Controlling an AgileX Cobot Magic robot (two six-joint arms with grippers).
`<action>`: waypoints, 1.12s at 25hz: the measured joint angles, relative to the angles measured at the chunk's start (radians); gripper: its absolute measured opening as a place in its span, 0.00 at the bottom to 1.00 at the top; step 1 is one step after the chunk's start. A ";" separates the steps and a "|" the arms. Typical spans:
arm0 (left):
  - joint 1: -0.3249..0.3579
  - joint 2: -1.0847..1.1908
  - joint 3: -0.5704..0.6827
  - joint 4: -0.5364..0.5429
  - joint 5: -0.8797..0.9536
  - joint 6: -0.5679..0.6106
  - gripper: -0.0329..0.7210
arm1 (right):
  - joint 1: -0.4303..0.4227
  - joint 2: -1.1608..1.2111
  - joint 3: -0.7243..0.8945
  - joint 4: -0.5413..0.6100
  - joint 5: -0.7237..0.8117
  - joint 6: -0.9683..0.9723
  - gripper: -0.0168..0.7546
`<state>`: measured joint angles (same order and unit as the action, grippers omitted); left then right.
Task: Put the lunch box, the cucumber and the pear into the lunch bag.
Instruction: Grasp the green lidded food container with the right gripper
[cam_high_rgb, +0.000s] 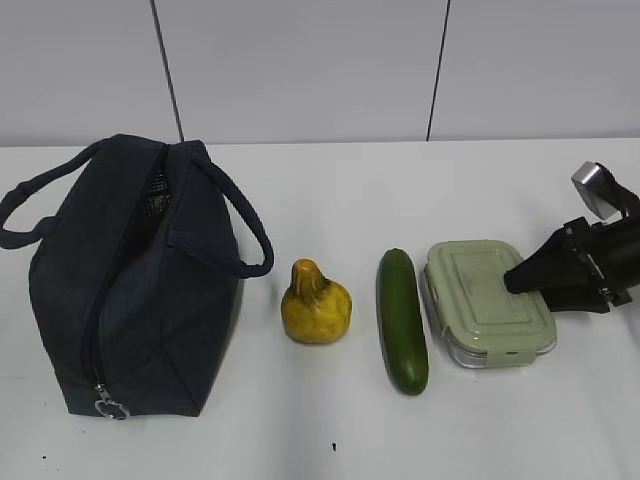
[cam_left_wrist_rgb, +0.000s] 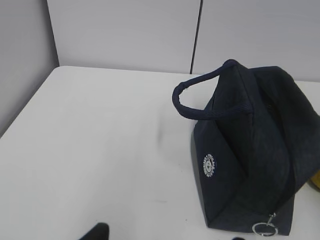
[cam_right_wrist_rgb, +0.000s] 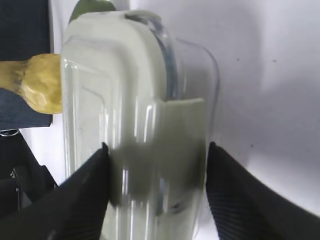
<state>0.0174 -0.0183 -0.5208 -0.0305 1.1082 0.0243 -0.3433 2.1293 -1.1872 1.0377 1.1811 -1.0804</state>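
We look down at a slant across the table (cam_high_rgb: 330, 190) from its front. Our left wrist camera sits back, facing the lunch bag (cam_left_wrist_rgb: 255, 155) well beyond its jaws. Our right wrist camera is very close, with the lunch box (cam_right_wrist_rgb: 135, 125) between its jaws. All three views share the bag.
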 joint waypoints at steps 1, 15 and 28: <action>0.000 0.000 0.000 0.000 0.000 0.000 0.62 | 0.000 0.000 0.000 0.002 0.000 0.000 0.59; 0.000 0.000 0.000 0.000 0.000 0.000 0.62 | 0.000 0.002 0.000 0.007 0.004 0.000 0.51; 0.000 0.000 0.000 0.000 0.000 0.000 0.62 | 0.000 0.002 0.000 0.024 0.006 0.011 0.51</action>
<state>0.0174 -0.0183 -0.5208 -0.0305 1.1082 0.0243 -0.3433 2.1308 -1.1872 1.0617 1.1874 -1.0697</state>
